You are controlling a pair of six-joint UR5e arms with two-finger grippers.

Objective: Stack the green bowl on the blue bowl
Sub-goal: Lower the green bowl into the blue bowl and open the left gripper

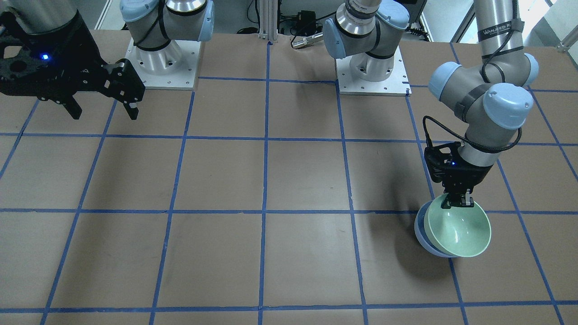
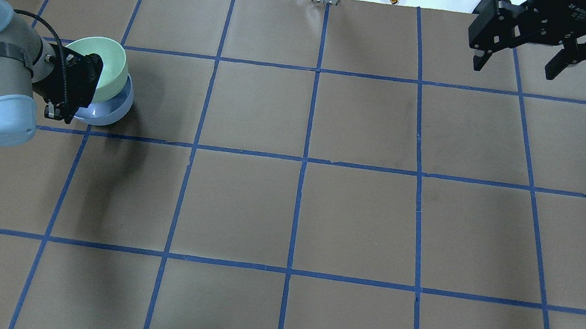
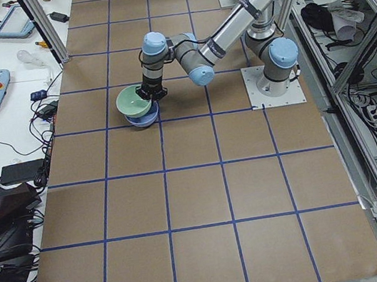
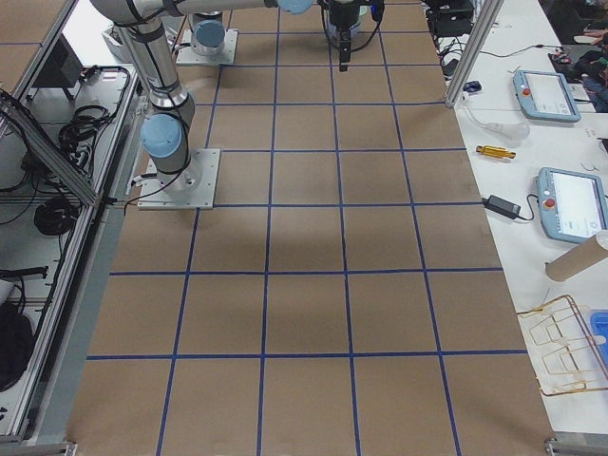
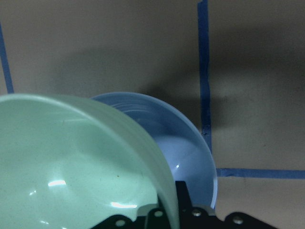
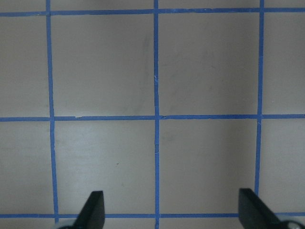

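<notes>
The left hand [image 1: 457,203], pinching the rim of the tilted green bowl [image 1: 460,232] partly inside the blue bowl [image 1: 420,231], may on release leave it lodged askew.

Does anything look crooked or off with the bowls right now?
Yes: the green bowl is steeply tilted, held by its rim in the left gripper, leaning over the blue bowl rather than nested flat. Nothing looks spilled or damaged.

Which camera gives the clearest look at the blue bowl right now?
The left wrist view: the blue bowl is close up, its inside and rim showing beside the tilted green bowl. The front-facing view shows only a crescent, the overhead view a part under the green bowl, the left side view a small sliver. The others show none.
</notes>
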